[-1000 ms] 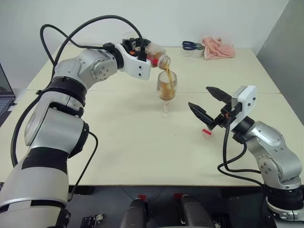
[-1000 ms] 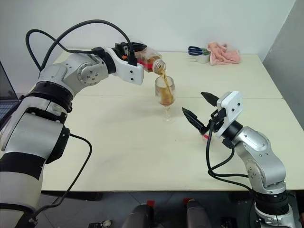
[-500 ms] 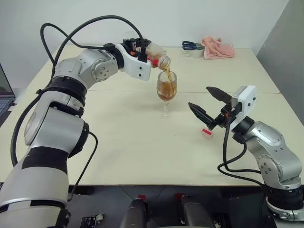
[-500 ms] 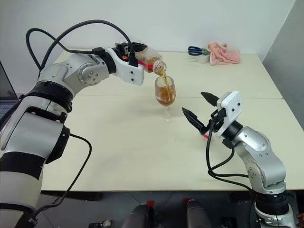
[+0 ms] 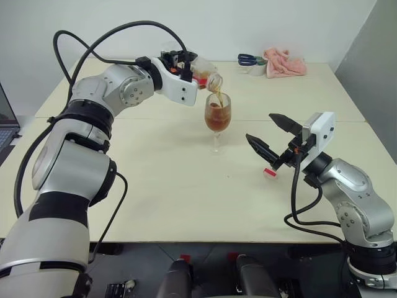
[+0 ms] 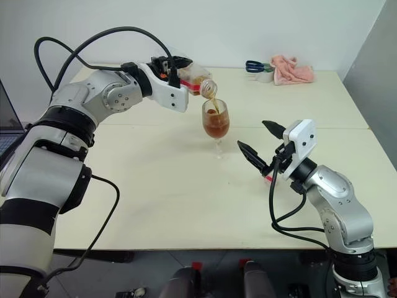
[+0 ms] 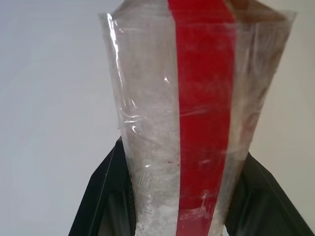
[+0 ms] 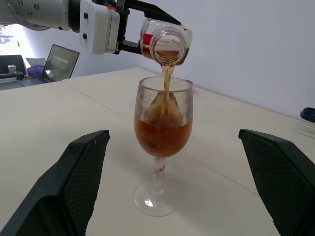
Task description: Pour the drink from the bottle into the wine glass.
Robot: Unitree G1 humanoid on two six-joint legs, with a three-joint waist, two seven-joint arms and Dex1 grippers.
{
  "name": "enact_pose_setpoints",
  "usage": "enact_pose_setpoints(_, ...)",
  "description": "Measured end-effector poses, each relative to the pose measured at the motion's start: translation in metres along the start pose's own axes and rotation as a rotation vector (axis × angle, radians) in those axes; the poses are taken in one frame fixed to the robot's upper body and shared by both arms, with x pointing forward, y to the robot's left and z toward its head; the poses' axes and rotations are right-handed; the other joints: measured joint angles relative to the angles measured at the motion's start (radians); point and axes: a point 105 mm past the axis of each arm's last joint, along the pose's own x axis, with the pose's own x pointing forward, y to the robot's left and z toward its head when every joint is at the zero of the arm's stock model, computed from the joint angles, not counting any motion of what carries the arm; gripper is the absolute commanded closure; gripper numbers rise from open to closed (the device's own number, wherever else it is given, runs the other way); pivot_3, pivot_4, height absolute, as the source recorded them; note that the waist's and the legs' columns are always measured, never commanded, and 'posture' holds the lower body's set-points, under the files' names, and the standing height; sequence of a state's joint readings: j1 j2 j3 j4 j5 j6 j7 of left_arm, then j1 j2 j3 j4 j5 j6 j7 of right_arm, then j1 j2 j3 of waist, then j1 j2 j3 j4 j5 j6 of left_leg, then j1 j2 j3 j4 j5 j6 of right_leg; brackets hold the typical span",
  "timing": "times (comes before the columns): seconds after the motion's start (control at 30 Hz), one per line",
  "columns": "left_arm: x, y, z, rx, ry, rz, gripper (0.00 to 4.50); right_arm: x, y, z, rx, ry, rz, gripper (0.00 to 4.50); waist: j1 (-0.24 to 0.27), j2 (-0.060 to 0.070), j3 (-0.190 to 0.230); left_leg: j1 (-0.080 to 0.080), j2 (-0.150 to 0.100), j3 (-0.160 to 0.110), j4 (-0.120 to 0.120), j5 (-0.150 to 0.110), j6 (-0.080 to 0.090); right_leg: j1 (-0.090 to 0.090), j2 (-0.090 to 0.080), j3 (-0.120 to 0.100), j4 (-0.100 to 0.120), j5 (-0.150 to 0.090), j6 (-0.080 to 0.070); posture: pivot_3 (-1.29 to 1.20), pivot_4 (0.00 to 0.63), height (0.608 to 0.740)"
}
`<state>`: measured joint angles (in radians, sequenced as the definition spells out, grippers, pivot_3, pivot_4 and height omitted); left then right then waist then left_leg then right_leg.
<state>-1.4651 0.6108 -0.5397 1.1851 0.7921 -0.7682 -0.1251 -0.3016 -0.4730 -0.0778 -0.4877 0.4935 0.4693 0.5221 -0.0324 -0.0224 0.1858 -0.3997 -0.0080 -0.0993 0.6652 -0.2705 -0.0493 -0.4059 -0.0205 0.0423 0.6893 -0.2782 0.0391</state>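
Observation:
My left gripper [image 5: 188,64] is shut on the clear bottle [image 5: 205,76] with the red label strip [image 7: 204,118]. The bottle is tipped mouth-down over the wine glass [image 5: 218,118]. A thin stream of amber drink [image 8: 166,81] runs from the bottle's open mouth [image 8: 168,46] into the bowl. The glass stands upright mid-table and its bowl [image 8: 163,138] is more than half full. My right gripper [image 5: 260,127] hovers open to the right of the glass, apart from it. A small pink-red cap [image 5: 269,172] lies on the table under that gripper.
A pink cloth [image 5: 285,63] and blue-handled scissors [image 5: 250,59] lie at the table's far right corner. A laptop [image 5: 5,127] shows at the left edge. The table's front edge [image 5: 205,239] runs close to me.
The drink level in the wine glass has risen while the stream keeps running. Both arms have kept still.

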Motion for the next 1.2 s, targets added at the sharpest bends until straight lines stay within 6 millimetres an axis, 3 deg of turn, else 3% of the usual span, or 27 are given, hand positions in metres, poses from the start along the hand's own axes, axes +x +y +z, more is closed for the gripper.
enact_pose_setpoints(0.33, 0.0, -0.002, 0.002, -0.215, -0.007, 0.042, 2.76, 0.0, 0.001, 0.001, -0.003, 0.013, 0.005, 0.0, -0.001, 0.0, 0.0, 0.0, 0.0, 0.0, 0.0, 0.0, 0.0, 0.0, 0.0, 0.0, 0.001, 0.0, 0.0, 0.0, 0.15, 0.74)
enact_pose_setpoints(0.57, -0.003, 0.015, 0.008, -0.36, -0.039, 0.121, 2.76, 0.001, 0.001, 0.001, -0.005, 0.014, 0.009, 0.0, -0.001, 0.0, 0.0, 0.0, 0.0, 0.0, 0.001, 0.0, 0.0, 0.0, 0.0, 0.001, 0.002, 0.0, 0.0, 0.0, 0.15, 0.74)
enact_pose_setpoints(0.67, -0.002, 0.011, 0.012, -0.467, -0.047, 0.133, 2.76, 0.001, 0.001, 0.002, -0.006, 0.012, 0.016, 0.0, -0.002, 0.0, 0.0, 0.001, 0.0, 0.001, 0.001, 0.0, 0.0, 0.0, 0.0, 0.001, 0.002, 0.0, 0.0, 0.0, 0.15, 0.74)
enact_pose_setpoints(0.83, -0.002, -0.006, 0.015, -0.78, 0.006, 0.204, 2.76, 0.005, 0.004, 0.006, -0.012, -0.002, 0.055, 0.0, -0.005, 0.0, 0.0, 0.001, 0.0, 0.0, 0.002, 0.0, 0.0, -0.001, 0.0, 0.001, 0.004, 0.0, 0.0, 0.0, 0.15, 0.74)
enact_pose_setpoints(1.03, -0.034, -0.02, -0.02, -1.218, 0.229, 0.476, 2.76, -0.001, 0.021, 0.011, -0.011, 0.01, 0.179, 0.0, -0.013, 0.001, -0.001, 0.002, 0.001, -0.001, 0.003, 0.0, 0.0, -0.001, 0.0, 0.001, 0.006, 0.0, 0.0, 0.0, 0.15, 0.74)
enact_pose_setpoints(1.2, -0.067, -0.08, -0.028, -1.446, 0.388, 0.566, 2.76, -0.015, 0.049, 0.009, 0.026, 0.032, 0.327, 0.0, -0.01, 0.001, -0.001, 0.002, 0.001, -0.002, 0.004, 0.0, 0.0, 0.0, -0.001, 0.001, 0.007, 0.0, 0.0, 0.0, 0.15, 0.74)
